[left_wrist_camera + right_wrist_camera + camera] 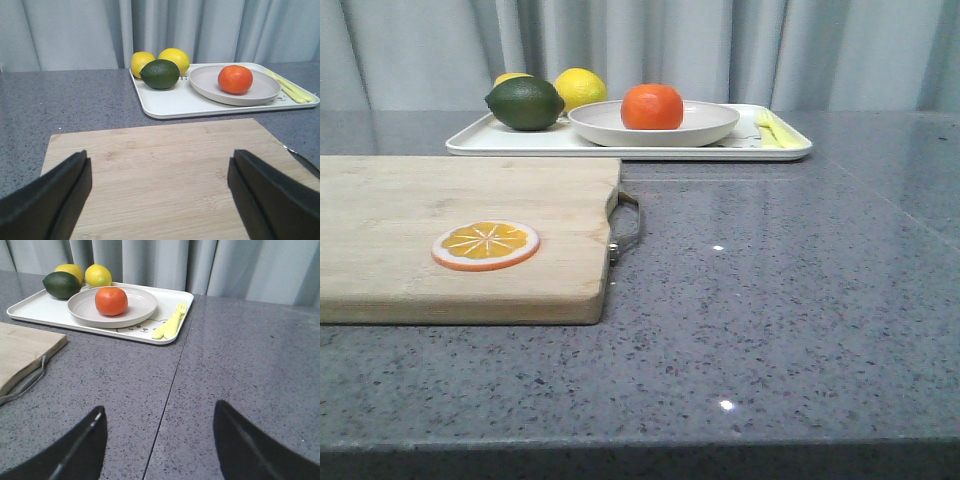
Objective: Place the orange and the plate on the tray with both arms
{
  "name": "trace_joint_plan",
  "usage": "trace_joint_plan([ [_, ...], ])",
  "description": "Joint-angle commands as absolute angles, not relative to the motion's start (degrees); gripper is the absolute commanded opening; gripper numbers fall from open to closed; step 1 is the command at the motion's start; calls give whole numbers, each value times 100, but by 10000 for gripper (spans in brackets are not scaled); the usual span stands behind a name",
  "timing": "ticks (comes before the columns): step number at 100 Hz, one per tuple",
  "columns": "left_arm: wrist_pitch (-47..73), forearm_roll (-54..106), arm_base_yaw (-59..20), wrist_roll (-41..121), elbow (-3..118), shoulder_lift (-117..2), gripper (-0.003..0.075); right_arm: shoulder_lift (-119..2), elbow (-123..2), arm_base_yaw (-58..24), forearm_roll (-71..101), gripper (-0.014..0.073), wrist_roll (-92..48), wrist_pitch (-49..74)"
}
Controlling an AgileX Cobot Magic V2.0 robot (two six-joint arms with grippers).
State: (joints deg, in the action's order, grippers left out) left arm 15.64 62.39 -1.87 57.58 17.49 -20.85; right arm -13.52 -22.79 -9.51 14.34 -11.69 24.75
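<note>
The orange (pixel 652 106) sits in the off-white plate (pixel 710 125), and the plate rests on the white tray (pixel 510 140) at the back of the table. All three also show in the left wrist view, orange (pixel 235 79), plate (pixel 262 92), tray (pixel 170 102), and in the right wrist view, orange (pixel 111 300), plate (pixel 142 307), tray (pixel 35 307). My left gripper (pixel 160 172) is open and empty above the wooden board. My right gripper (pixel 160 422) is open and empty above bare grey table. Neither gripper shows in the front view.
A wooden cutting board (pixel 440 200) with a metal handle (pixel 625 225) lies front left, bearing a flat orange slice (pixel 485 245). On the tray stand a dark green lime (pixel 525 102), two yellow lemons (pixel 580 88) and a yellow fork (pixel 772 128). Grey curtains hang behind.
</note>
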Motion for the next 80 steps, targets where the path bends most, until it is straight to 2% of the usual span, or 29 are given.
trace_joint_plan([
  [1,1430,6398,-185,5688,1908,-2126,502,-1394,-2418,-910,1420,463,-1220,1880],
  [12,1430,6398,-185,5688,1908,-2126,360,-1394,-2418,-910,1420,389,-1220,1754],
  [35,1430,6398,-185,5688,1908,-2126,-17,-1394,-2418,-910,1420,-11,-1220,1737],
  [39,1430,6398,-185,5688,1908,-2126,-17,-1394,-2418,-910,1420,-76,-1220,1737],
  [80,1430,6398,-185,5688,1908,-2126,-19,-1394,-2418,-910,1420,-68,-1220,1737],
])
